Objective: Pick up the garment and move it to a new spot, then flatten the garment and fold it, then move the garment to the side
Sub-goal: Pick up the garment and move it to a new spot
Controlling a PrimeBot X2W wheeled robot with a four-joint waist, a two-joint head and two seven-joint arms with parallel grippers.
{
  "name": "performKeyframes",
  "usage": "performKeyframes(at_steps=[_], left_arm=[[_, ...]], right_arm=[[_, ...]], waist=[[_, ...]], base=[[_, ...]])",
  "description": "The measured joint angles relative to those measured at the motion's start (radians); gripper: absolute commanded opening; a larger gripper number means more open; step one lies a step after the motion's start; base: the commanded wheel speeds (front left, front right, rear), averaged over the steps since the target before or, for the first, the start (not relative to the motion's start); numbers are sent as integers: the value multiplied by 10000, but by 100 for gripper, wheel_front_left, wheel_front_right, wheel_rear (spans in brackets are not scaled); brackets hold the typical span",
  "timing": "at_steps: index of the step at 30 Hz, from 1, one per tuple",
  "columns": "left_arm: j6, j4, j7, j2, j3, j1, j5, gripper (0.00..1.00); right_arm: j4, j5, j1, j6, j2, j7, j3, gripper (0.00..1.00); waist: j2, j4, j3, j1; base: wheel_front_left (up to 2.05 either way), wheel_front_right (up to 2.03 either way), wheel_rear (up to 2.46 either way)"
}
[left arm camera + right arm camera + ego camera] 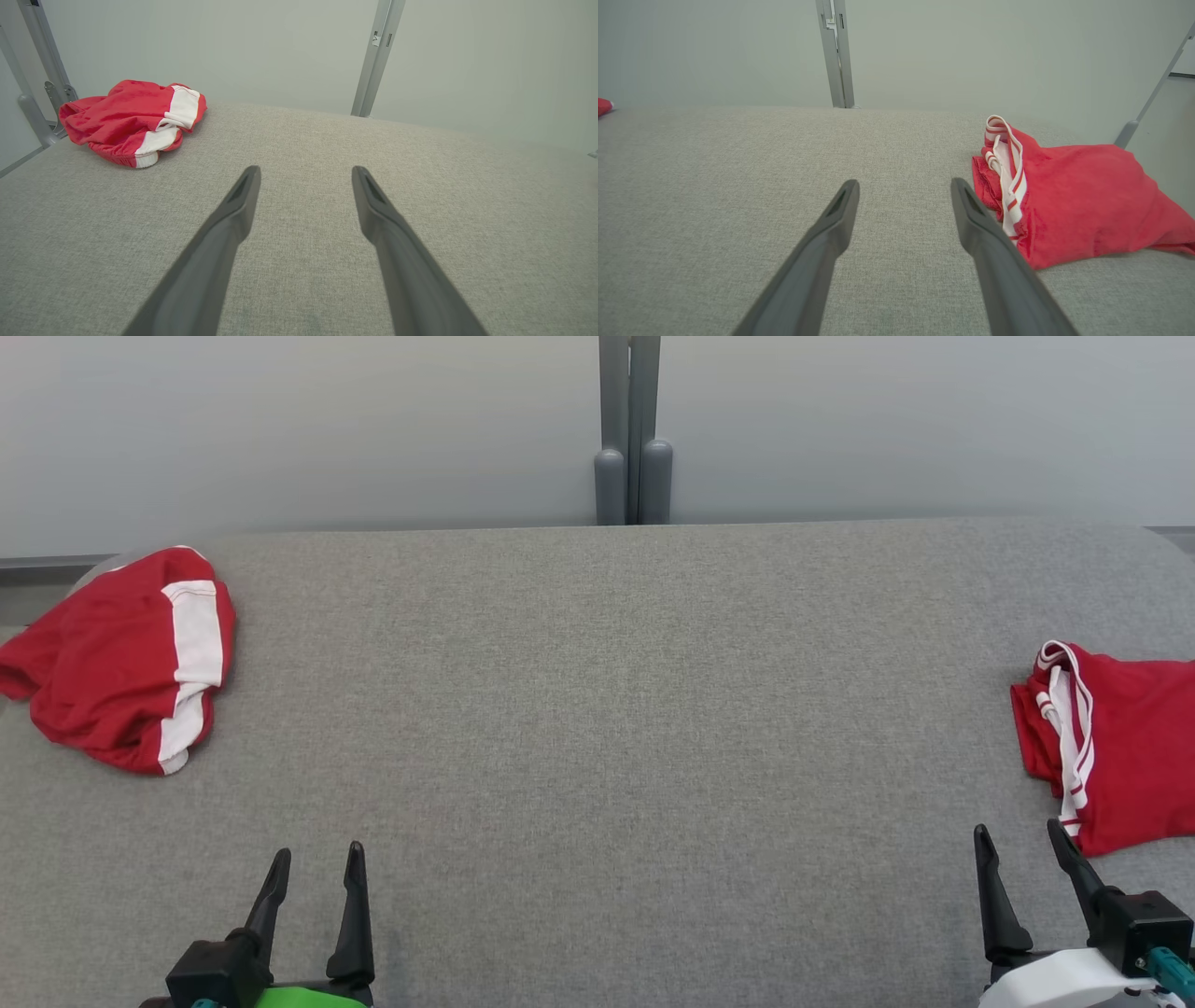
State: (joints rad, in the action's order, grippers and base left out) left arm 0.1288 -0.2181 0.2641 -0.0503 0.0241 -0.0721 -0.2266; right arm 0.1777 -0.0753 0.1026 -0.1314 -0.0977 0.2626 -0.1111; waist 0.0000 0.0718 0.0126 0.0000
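- Counter: carries two garments, well apart.
- Left garment: on the counter's far-left end.
- Right garment: at the right edge, near the right gripper.
- Left gripper: over the near edge, left.
- Post: behind the counter, centre.

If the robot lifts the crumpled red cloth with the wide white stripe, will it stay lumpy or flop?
Probably flop: the crumpled red cloth lies in soft folds, so it should sag and open out. It looks thin, so likely light. Pushed, it may bunch on the woven grey surface.
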Motion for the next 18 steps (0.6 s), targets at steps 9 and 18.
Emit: performKeyframes(at_steps=[9,18], left_arm=[[0,17,0,0,4,3,6,100],[-36,75,0,10,92,58,2,100]], right_arm=[[23,-2,-3,0,12,0,0,100],[27,4,36,0,8,0,268,100]], waist=[[0,7,4,0],[0,802,-18,0]], base=[[0,0,0],[0,0,0]])
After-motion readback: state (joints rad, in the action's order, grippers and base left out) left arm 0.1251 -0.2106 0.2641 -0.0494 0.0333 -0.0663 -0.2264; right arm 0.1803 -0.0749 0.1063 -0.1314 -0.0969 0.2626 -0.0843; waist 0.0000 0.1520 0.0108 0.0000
